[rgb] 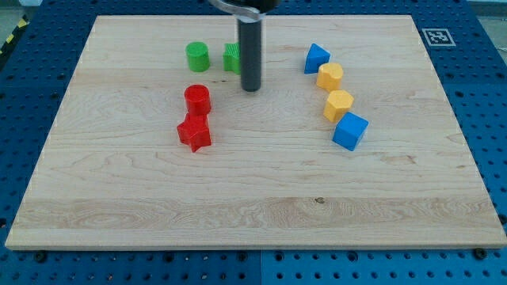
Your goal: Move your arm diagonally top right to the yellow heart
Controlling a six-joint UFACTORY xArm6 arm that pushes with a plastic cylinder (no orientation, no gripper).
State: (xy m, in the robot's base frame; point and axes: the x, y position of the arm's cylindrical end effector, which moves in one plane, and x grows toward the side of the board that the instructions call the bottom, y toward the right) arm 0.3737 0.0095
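Observation:
My tip [250,88] rests on the board near the view's top centre. It stands just below and right of a green block [231,58], which the rod partly hides. Two yellow blocks lie to the tip's right: one [329,76] close to level with the tip, and one [338,104] a little lower. The upper of them is the heart. Neither touches the tip.
A green cylinder [197,56] sits left of the rod. A red cylinder [197,100] and a red star [194,132] lie below left of the tip. A blue block [316,58] sits above the yellow pair and a blue cube [350,131] below it. A fiducial tag [435,36] marks the wooden board's top right corner.

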